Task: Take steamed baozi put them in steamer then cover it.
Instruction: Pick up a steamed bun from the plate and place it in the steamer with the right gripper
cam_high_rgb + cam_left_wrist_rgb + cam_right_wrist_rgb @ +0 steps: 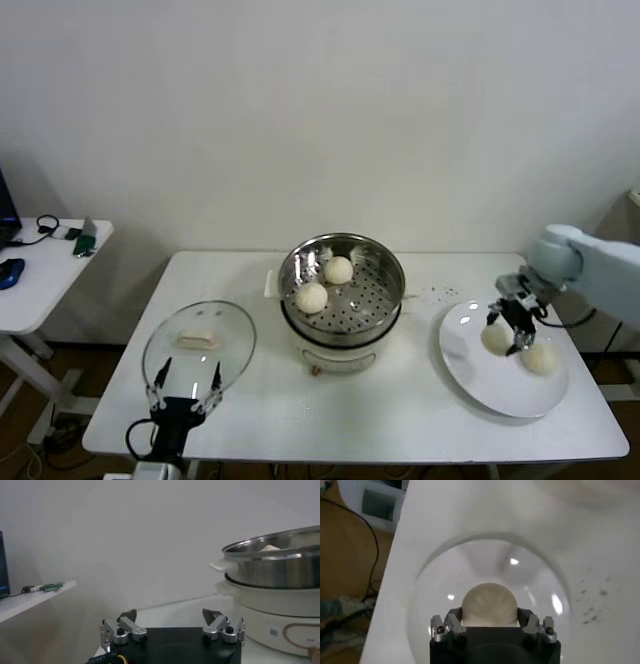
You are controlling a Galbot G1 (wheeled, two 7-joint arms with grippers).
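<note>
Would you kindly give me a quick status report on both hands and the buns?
Right hand shut on a bun above the plate. Left hand open, idle by the lid. Two buns in steamer, one left on plate. Nothing in the way.

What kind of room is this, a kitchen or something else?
Probably a lab or office staged as a kitchen: a steamer and plate on a plain white table, bare wall, and a side desk with cables.
</note>
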